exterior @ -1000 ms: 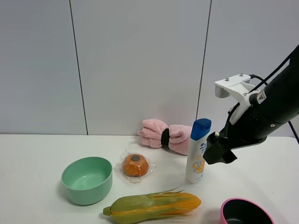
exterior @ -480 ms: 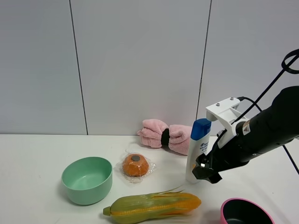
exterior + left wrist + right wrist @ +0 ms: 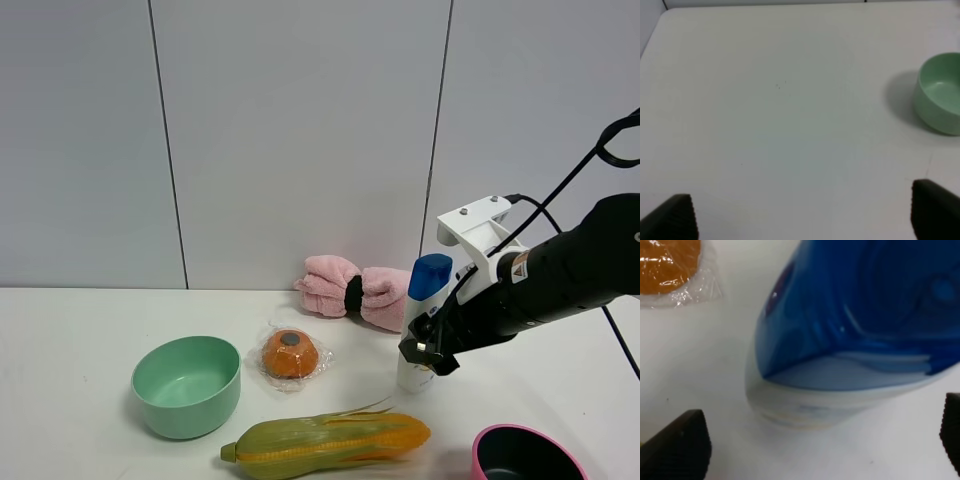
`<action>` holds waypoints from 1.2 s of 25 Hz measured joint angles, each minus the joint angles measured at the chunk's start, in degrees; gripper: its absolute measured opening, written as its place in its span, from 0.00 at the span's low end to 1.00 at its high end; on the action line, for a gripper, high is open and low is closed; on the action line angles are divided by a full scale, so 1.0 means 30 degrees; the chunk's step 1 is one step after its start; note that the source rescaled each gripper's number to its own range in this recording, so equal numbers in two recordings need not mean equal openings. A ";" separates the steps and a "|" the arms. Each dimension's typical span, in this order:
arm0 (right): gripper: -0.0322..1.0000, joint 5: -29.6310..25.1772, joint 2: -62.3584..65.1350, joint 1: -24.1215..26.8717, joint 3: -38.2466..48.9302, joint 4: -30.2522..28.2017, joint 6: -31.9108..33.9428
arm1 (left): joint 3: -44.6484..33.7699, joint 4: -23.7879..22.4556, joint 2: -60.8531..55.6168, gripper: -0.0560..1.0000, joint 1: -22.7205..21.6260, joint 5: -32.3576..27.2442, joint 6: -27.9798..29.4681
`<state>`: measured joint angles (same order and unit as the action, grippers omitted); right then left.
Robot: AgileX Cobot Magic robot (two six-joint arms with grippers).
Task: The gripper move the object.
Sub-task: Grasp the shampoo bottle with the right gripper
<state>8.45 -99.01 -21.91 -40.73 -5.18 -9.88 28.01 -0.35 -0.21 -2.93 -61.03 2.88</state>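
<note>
The object, a tall white shampoo bottle (image 3: 420,305) with a blue cap, stands upright on the white table right of centre. My right gripper (image 3: 425,355) has come in low from the right and covers the bottle's lower body. In the right wrist view the bottle (image 3: 850,340) fills the picture, cap towards the camera. It sits between the two black fingertips (image 3: 677,447), which stand wide apart. The right gripper (image 3: 815,440) is open around the bottle, and no contact shows. The left gripper (image 3: 802,220) is open over bare table with nothing between its fingers.
A green bowl (image 3: 186,385) stands at the left, also in the left wrist view (image 3: 940,95). A wrapped orange round item (image 3: 290,354) lies left of the bottle, a corn cob (image 3: 330,438) in front, a pink towel roll (image 3: 345,288) behind. A pink-rimmed dark bowl (image 3: 525,455) sits at front right.
My right gripper has come down and to the left, from beside the bottle's right side to around its lower body. The bottle has not moved.
</note>
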 joint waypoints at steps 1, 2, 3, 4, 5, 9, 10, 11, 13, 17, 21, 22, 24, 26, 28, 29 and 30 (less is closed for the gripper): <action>1.00 0.0227 -0.0055 0.0000 0.0000 -0.0016 0.0000 | 0.0000 0.0000 0.0000 1.00 0.0000 0.0000 0.0000; 1.00 0.0436 -0.0209 0.0000 0.0000 -0.0016 0.0000 | 0.0000 0.0000 0.0000 1.00 0.0000 0.0000 0.0000; 1.00 0.0592 -0.0377 0.0000 0.0000 -0.0016 0.0000 | 0.0000 0.0000 0.0000 1.00 0.0000 0.0000 0.0000; 1.00 0.0764 -0.0535 0.0000 0.0000 -0.0016 0.0000 | 0.0000 0.0000 0.0000 1.00 0.0000 0.0000 0.0000; 1.00 0.0889 -0.0710 0.0000 0.0000 -0.0016 0.0000 | 0.0000 0.0000 0.0000 1.00 0.0000 0.0000 0.0000; 1.00 0.1475 -0.0983 0.0000 0.0033 -0.0020 0.0000 | 0.0000 0.0000 0.0000 1.00 0.0000 0.0000 -0.0022; 1.00 0.1648 -0.0999 0.0000 0.0033 -0.0020 0.0000 | 0.0000 0.0000 0.0000 1.00 0.0000 0.0000 -0.0022; 1.00 0.1783 -0.1022 0.0000 0.0033 -0.0020 0.0000 | 0.0000 0.0000 0.0000 1.00 0.0000 0.0000 -0.0022; 1.00 0.1932 -0.1055 0.0000 0.0033 -0.0020 0.0000 | 0.0000 0.0000 0.0000 1.00 0.0000 0.0000 -0.0022; 1.00 0.2444 -0.1055 0.0000 0.0053 -0.0020 0.0000 | 0.0000 0.0000 0.0000 1.00 0.0000 0.0000 -0.0022; 1.00 0.2946 -0.1260 0.0000 0.0053 -0.0020 0.0000 | 0.0000 0.0000 0.0000 1.00 0.0000 0.0000 -0.0007; 1.00 0.3058 -0.1352 0.0000 0.0053 -0.0020 0.0000 | 0.0000 0.0000 0.0000 1.00 0.0000 0.0000 -0.0007; 1.00 0.3409 -0.1611 0.0000 0.0053 -0.0020 0.0018 | 0.0000 0.0000 0.0000 1.00 0.0000 0.0000 -0.0007; 1.00 0.3614 -0.1823 0.0000 0.0053 -0.0020 0.0066 | 0.0000 0.0000 0.0000 1.00 0.0000 0.0000 -0.0007; 1.00 0.3800 -0.1942 0.0000 0.0053 -0.0020 0.0317 | 0.0000 0.0000 0.0000 1.00 0.0000 0.0000 -0.0007; 1.00 0.3875 -0.1942 0.0000 0.0053 -0.0020 0.0482 | 0.0000 0.0000 0.0000 1.00 0.0000 0.0000 -0.0007; 1.00 0.4021 -0.1942 0.0000 0.0053 -0.0020 0.0584 | 0.0000 0.0000 0.0000 1.00 0.0000 0.0000 -0.0007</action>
<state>20.52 -104.84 -21.91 -40.57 -5.24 -8.13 28.01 -0.35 -0.21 -2.93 -61.03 2.86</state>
